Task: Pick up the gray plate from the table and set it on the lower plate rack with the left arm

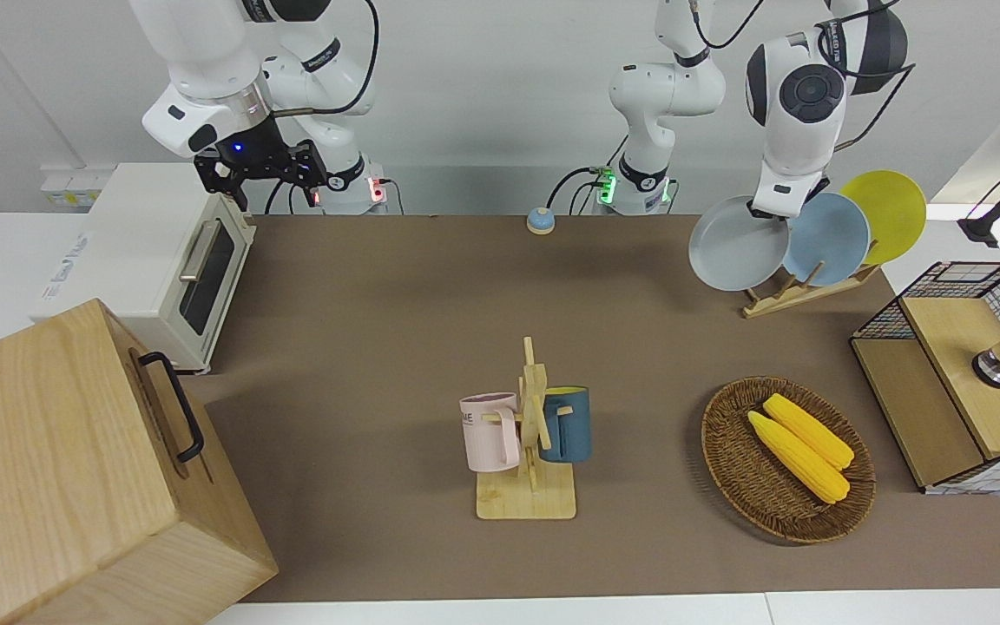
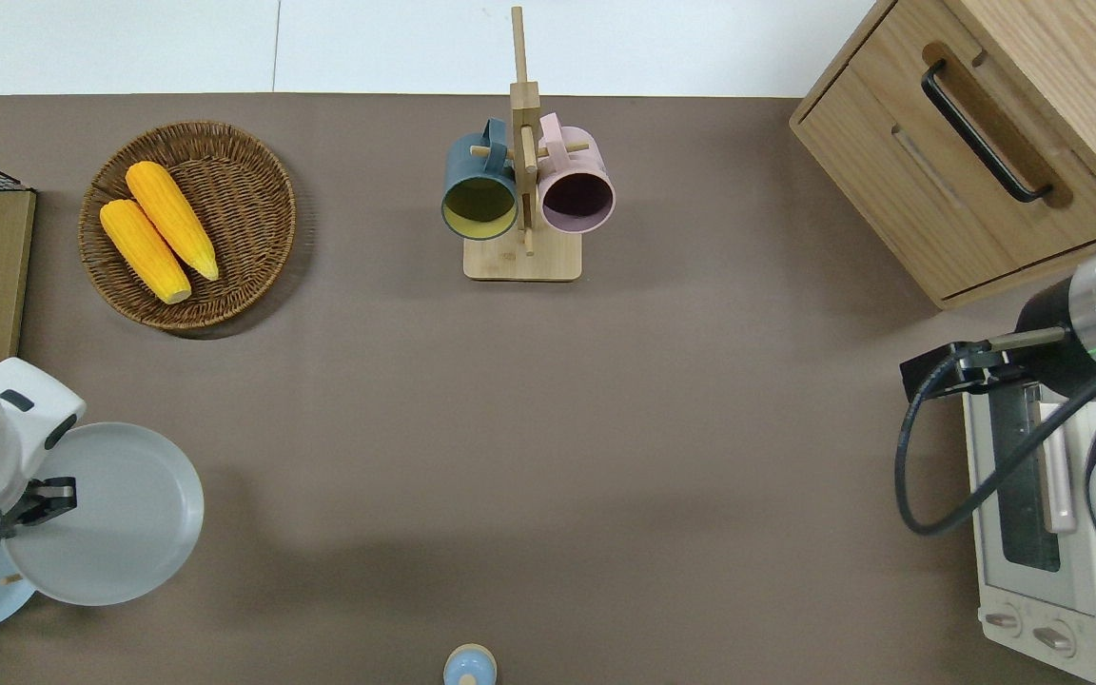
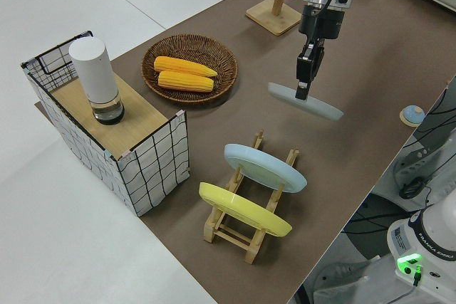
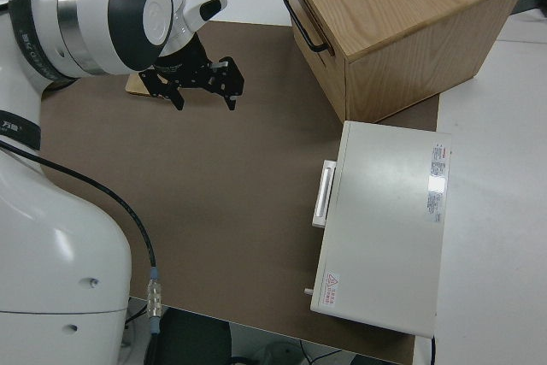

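jaws of left gripper (image 3: 306,75) clamp gray plate (image 3: 305,101) w/ rim.

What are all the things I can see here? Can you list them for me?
gray plate: 1, pale gray, held in the air over the rack
rack: 1, light wood, left arm's end of the table
blue plate: 1, light blue, in the rack
yellow plate: 1, in the rack
basket: 1, brown wicker, holding corn
corn: 2, yellow
mug stand: 1, wood
mugs: 2, pink and dark blue, on the stand
toaster oven: 1, white
wooden cabinet: 1
left gripper: black, gripping the gray plate
right gripper: black, parked
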`<state>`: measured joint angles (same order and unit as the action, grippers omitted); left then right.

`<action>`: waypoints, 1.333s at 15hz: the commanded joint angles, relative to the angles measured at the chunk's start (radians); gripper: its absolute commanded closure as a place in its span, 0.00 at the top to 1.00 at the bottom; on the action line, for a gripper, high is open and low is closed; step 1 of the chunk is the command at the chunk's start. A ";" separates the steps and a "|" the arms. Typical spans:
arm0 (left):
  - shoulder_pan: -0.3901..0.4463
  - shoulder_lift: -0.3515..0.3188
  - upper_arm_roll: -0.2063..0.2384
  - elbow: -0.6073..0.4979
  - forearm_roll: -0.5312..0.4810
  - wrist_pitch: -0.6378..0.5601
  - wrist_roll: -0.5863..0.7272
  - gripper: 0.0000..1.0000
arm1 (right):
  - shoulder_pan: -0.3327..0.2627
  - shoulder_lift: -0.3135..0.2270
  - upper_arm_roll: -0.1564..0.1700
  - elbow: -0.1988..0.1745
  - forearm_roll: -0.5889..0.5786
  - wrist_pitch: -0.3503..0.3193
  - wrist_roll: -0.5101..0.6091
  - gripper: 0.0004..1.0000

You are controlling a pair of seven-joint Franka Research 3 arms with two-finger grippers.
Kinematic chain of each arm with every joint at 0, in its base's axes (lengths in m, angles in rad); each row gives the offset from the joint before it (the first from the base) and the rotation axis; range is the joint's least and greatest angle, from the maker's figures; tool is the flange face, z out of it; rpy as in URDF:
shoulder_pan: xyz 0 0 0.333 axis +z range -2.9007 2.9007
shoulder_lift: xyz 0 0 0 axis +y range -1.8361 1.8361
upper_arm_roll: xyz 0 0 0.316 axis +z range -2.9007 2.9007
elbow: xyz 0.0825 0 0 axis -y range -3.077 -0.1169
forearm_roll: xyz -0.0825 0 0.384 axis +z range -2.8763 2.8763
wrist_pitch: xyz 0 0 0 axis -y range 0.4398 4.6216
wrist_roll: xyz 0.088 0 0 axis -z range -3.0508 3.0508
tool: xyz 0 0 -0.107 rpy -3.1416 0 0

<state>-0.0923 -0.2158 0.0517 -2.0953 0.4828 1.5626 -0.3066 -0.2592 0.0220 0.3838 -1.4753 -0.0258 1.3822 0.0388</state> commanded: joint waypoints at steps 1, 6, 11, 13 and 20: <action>0.003 -0.005 -0.009 0.009 0.152 -0.039 -0.029 0.00 | -0.023 -0.002 0.021 0.007 -0.005 -0.011 0.012 0.98; 0.003 -0.004 -0.038 0.011 0.321 -0.098 -0.072 0.00 | -0.023 -0.002 0.020 0.007 -0.006 -0.011 0.012 0.98; 0.002 0.012 -0.039 -0.015 0.315 -0.095 -0.190 0.00 | -0.023 -0.002 0.020 0.006 -0.006 -0.011 0.012 0.98; 0.002 0.013 -0.039 -0.034 0.315 -0.090 -0.210 0.00 | -0.023 -0.002 0.021 0.006 -0.006 -0.012 0.012 0.98; -0.007 0.042 -0.039 -0.080 0.304 -0.055 -0.302 0.00 | -0.023 -0.002 0.021 0.007 -0.006 -0.011 0.012 0.98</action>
<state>-0.0917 -0.1804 0.0169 -2.1447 0.7806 1.4883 -0.5427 -0.2592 0.0220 0.3838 -1.4753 -0.0258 1.3822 0.0388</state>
